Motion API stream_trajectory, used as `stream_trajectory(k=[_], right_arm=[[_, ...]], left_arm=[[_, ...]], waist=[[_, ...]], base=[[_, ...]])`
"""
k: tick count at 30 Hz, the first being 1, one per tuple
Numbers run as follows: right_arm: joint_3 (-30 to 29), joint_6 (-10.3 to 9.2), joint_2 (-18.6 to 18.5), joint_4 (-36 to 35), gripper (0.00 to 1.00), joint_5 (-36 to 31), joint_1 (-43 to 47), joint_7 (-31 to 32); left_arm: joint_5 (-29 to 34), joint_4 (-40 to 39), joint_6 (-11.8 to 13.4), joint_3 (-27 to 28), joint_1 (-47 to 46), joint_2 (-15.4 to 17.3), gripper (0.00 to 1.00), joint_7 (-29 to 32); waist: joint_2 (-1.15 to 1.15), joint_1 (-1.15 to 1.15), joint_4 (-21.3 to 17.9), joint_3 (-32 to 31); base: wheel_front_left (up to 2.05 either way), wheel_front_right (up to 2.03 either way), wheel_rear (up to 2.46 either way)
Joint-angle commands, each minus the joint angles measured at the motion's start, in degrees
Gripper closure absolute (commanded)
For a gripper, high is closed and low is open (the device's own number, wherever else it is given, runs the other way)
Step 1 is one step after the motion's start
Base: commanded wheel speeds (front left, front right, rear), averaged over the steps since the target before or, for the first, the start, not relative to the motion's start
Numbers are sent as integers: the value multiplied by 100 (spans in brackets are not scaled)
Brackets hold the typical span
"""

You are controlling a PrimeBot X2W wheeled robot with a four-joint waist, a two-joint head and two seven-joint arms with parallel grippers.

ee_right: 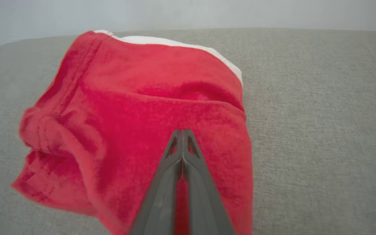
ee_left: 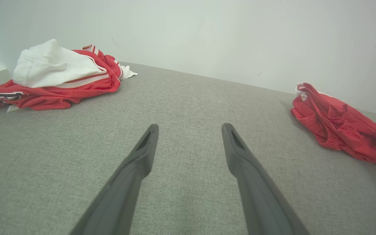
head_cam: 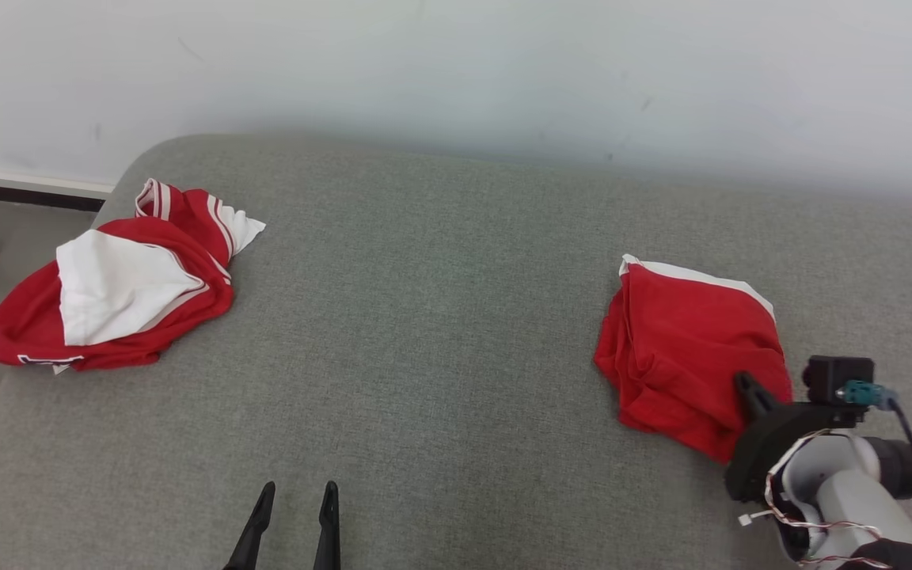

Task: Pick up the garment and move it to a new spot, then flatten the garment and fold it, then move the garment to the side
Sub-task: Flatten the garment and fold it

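1. Right gripper (ee_right: 182, 133): fingers clenched together, tips holding nothing, at the near side of the red garment (head_cam: 689, 340). Red cloth shows in the slit between the fingers, but it only lies beneath them.
2. The red garment lies folded in a compact bundle near the right edge of the grey cushion (head_cam: 424, 332), roughly midway between the near and far edges. A white band runs along its far side.
3. Left gripper (head_cam: 298, 487): fingers spread apart, grasping nothing. It sits low at the near edge, left of the middle, well apart from both garments.
4. Step in hand, my reading: moving the folded garment to the side, the last part of the task. Shift it gently and slowly until the whole bundle sits at the side of the cushion. The folds in soft cloth may slip if jerked.
5. Then leave it away from the bare middle of the cushion, where both grippers should have room for flattening.
6. Around: a second garment, the red and white shirt (head_cam: 108, 289), sits at the left edge toward the far corner. It is the same colour and easy to confuse, so keep clear of it.
7. The pale wall (head_cam: 456, 63) runs behind the far edge.
8. The path from the red garment to the middle crosses only bare cushion. The left gripper is the 1 thing near that route.
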Motion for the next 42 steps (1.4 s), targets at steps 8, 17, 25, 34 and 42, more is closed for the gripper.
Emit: stream_trajectory(k=[8,17,25,34,42], right_arm=[[557,-12,338,144,100,-20,59,-87],[1565,-12,638,57,100,225,228,-102],[2270,-12,694,-565,100,857,510,-292],[1947,-12,332,-1836,30,964,1163,-581],[1073,-12,378,-2956,0,613,1900,-614]], left_arm=[[-13,22,26,-6,-34,-7,0,-18],[-37,23,70,67,53,-7,0,-18],[-64,22,99,179,185,-6,0,-18],[-80,-114,171,644,367,-7,0,-18],[-3,-245,164,1145,424,-7,0,-18]], waist=[[-1,0,114,-28],[-1,0,-1,-151],[-1,0,-267,-397],[-1,0,-854,-545],[-1,0,-1358,-587]], base=[[0,0,0],[0,0,0],[0,0,0],[0,0,0],[0,0,0]])
